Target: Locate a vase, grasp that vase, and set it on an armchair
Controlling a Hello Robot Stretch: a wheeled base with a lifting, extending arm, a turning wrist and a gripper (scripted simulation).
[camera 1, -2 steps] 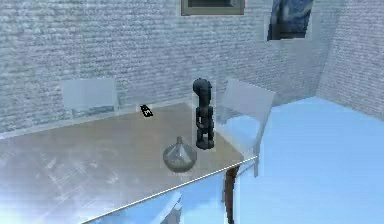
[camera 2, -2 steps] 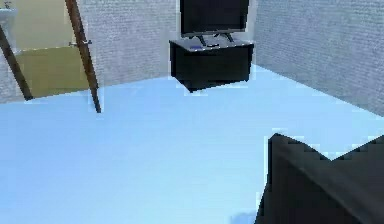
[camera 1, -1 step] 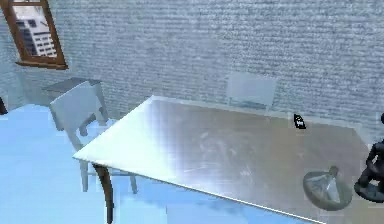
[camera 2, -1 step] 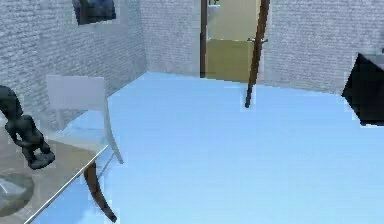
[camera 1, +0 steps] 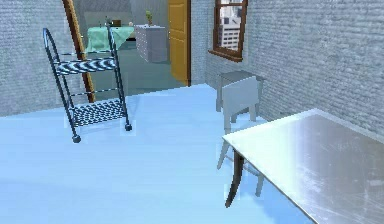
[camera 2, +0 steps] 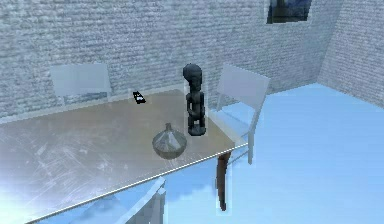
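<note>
A long metal-topped table point(camera 2: 60, 150) is the landmark in the arm side view. The grey vase point(camera 2: 170, 141) stands upright on it, close to the table's near edge and toward its right end. The vase is squat, wide at the bottom and narrow at the neck. Just beyond it on the same tabletop, a little to its right, a tall dark statue point(camera 2: 194, 98) stands upright, near the vase but apart from it. Farther toward the table's far edge, left of the statue, lies a small flat black thing point(camera 2: 139, 97), too small to name. A pale chair point(camera 2: 80, 79) stands at the table's far side, a second pale chair point(camera 2: 243, 94) at its right end, and the back of a third chair point(camera 2: 148, 205) rises at its near side. How the gripper stands cannot be told, nor where the vase lies relative to it. In the forward view a corner of the table point(camera 1: 330, 150) comes in from the right, with a grey chair point(camera 1: 240, 100) just beyond it below a window point(camera 1: 230, 28) in the brick wall. Well away from the table, to its left, stands a wire cart point(camera 1: 90, 85) on wheels. Beyond the cart, an orange door point(camera 1: 179, 40) stands open onto another room.
</note>
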